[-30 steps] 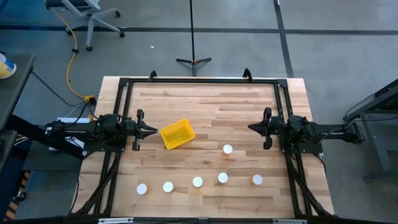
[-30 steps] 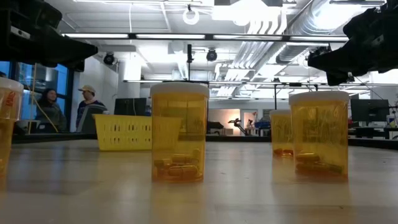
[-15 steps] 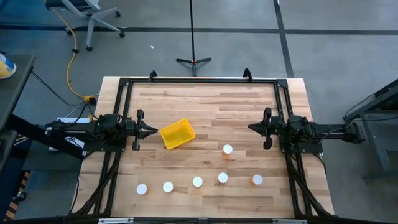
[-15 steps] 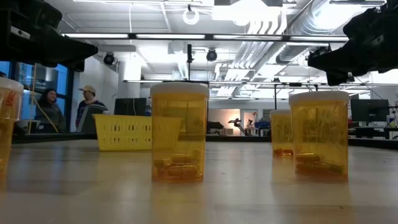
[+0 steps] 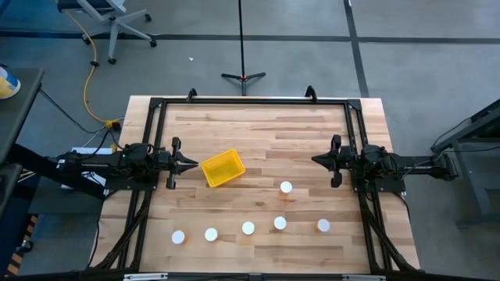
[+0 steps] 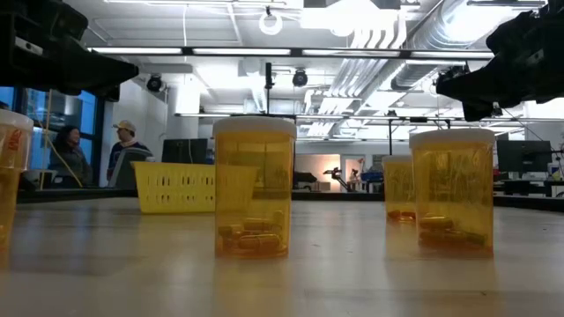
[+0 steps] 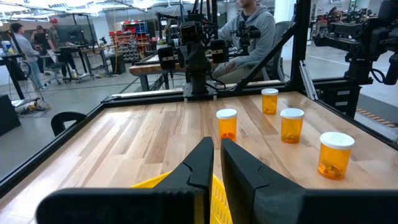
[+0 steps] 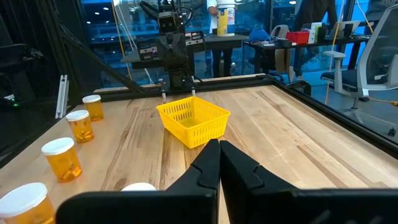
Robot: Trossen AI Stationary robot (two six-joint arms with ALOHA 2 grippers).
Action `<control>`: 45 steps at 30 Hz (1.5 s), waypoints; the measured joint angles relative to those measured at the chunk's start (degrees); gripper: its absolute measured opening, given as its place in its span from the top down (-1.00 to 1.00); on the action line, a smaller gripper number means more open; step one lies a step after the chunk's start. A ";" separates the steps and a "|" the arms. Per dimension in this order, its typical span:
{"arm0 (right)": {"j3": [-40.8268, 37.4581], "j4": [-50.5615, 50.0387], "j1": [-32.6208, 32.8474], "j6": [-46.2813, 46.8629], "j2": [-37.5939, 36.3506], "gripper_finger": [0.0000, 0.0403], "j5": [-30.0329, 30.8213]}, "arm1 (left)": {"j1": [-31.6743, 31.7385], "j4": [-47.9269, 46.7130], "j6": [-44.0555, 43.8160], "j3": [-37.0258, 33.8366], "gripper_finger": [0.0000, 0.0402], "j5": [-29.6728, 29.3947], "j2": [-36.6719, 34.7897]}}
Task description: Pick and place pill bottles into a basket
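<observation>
The left gripper hangs above the left side of the table, its two fingers nearly together with only a thin slit between them and nothing held. Its tip points right, at the yellow basket, which sits on the wood just beside it, turned at a slant. In the left wrist view the fingers show close together over the basket's near yellow edge.

The right gripper hangs above the right side of the table, pointing left, fingers pressed together and empty. It is well apart from the basket.

All six pill bottles stand upright on the table, outside the basket. One bottle stands alone, right of the basket and nearer the front. The other five form a loose row along the near edge: from left to right, the first, second, third, fourth and fifth. In the low view the bottles are amber with white caps, and one has pills lying at its bottom.

Beyond the table, two people stand in the room.
</observation>
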 joint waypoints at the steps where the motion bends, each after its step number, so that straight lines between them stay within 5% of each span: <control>1: 0.00 0.00 0.00 0.01 0.01 1.00 0.00 | 0.00 0.02 0.00 0.00 0.67 0.00 -0.01; 45: 0.00 5.05 0.02 2.34 0.01 1.00 0.29 | -0.01 0.26 -4.66 0.00 0.67 -0.94 -0.01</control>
